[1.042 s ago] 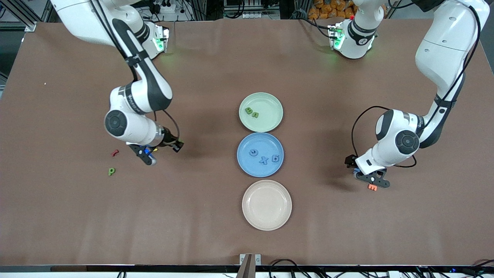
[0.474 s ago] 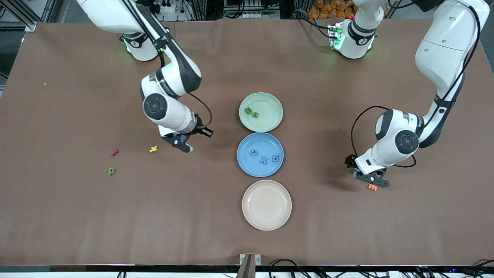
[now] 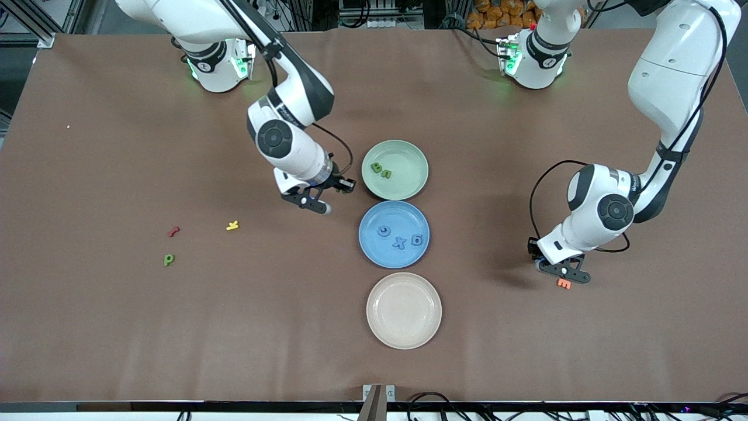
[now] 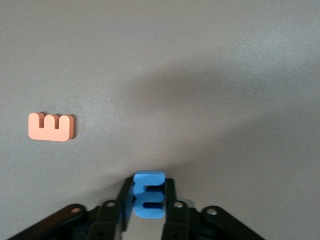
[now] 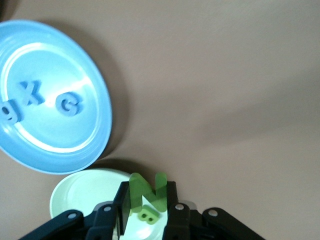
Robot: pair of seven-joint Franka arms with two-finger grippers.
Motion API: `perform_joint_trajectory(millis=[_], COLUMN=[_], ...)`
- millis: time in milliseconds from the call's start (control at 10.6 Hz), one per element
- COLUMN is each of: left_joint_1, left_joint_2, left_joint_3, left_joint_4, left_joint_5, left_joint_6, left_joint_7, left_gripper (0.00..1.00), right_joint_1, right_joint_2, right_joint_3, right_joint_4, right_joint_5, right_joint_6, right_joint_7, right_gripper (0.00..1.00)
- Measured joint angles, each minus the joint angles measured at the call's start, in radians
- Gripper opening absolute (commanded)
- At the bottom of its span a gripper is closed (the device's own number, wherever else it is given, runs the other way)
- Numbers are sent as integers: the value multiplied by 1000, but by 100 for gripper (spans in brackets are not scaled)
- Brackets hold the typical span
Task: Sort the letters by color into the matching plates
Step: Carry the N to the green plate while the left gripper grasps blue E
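Note:
My right gripper (image 3: 311, 202) is shut on a green letter N (image 5: 147, 192), over bare table just beside the pale green plate (image 3: 409, 155) and the blue plate (image 3: 380, 251), toward the right arm's end. The green plate holds two green letters (image 3: 381, 171), one of which shows in the right wrist view (image 5: 147, 216). The blue plate holds three blue letters (image 3: 400, 238). My left gripper (image 3: 563, 271) is shut on a blue letter E (image 4: 148, 194), low over the table toward the left arm's end. A green letter P (image 3: 169, 259) lies on the table toward the right arm's end.
A beige plate (image 3: 403, 336) sits nearer the front camera than the blue plate. An orange letter (image 3: 564, 283) lies on the table by my left gripper and shows in the left wrist view (image 4: 51, 127). A red letter (image 3: 173, 231) and a yellow letter (image 3: 232, 225) lie near the green P.
My right arm has swung from beside the loose letters toward the plates, carrying the green N; the yellow letter is now uncovered. My left gripper has barely moved.

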Motion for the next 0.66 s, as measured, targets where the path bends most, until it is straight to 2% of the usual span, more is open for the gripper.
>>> perform_joint_trajectory(millis=[379, 663], left_joint_1=[1, -3], left_joint_2=[-2, -4], left_joint_3=[0, -7], left_joint_4=[-4, -5], left_joint_5=[0, 0], left_joint_6=[6, 15], left_joint_7=[-13, -57], left_gripper=[0, 0], right_joint_1=[82, 113], right_joint_2=[94, 124], right_joint_3=[39, 48], right_joint_4=[1, 15], right_joint_5=[0, 0], right_joint_6=[180, 202], right_joint_7=[126, 176], right_gripper=[0, 0])
